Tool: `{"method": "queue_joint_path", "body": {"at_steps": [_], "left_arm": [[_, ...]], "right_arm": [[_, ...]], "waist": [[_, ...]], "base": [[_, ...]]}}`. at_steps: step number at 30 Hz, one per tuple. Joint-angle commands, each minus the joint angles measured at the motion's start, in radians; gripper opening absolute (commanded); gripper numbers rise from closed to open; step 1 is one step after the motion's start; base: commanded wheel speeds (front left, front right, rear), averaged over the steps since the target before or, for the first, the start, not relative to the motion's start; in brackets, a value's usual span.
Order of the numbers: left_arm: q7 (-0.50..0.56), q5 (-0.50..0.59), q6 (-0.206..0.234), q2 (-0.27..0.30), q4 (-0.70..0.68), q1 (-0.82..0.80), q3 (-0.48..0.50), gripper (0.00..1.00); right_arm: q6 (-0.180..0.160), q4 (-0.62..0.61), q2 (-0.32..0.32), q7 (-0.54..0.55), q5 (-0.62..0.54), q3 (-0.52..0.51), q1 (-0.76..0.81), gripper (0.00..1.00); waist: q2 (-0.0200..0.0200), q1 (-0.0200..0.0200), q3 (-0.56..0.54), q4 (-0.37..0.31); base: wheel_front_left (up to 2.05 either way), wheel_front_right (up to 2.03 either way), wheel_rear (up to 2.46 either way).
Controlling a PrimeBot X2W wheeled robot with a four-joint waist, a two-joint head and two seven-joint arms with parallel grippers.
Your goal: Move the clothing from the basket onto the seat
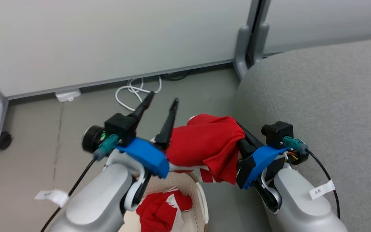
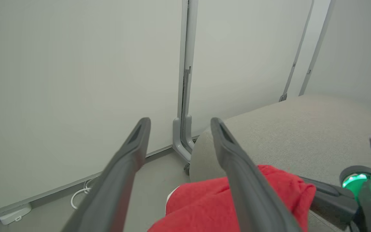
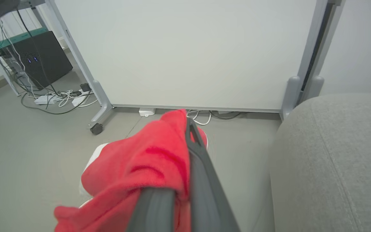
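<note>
Right gripper [image 3: 188,127] pinches red garment [image 1: 204,141] (draped over it) beside spread left gripper [image 1: 162,97].

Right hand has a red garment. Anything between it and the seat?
Nothing visible. The garment hangs from the shut right hand just left of the seat, whose visible surface is bare. The open left hand is on the garment's far side, away from the seat.

Even diffuse light, faint shadows, left gripper [image 1: 162,96] motion-blurred
</note>
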Motion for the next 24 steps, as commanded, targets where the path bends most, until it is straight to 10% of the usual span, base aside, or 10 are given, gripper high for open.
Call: {"method": "queue_joint_path", "body": {"at_steps": [1,13,24], "left_arm": [[-0.004,0.024,0.009,0.018,-0.034,0.038,0.045,1.00],[-0.003,0.261,0.024,0.078,-0.333,0.460,0.453,1.00],[-0.003,0.370,-0.069,0.062,-0.390,0.546,0.544,1.00]], "right_arm": [[0.000,-0.019,-0.003,-0.002,0.006,0.005,-0.014,0.00],[0.000,-0.282,-0.003,0.057,-0.043,-0.020,0.071,0.00],[0.000,-0.530,-0.001,0.138,-0.106,-0.170,0.255,0.00]], "waist": [[0.0000,-0.0001,-0.003,-0.035],[0.0000,-0.0001,0.075,-0.360],[0.0000,-0.0001,0.131,-0.481]], "base": [[0.00,0.00,0.00],[0.00,0.00,0.00],[0.00,0.00,0.00]]}}
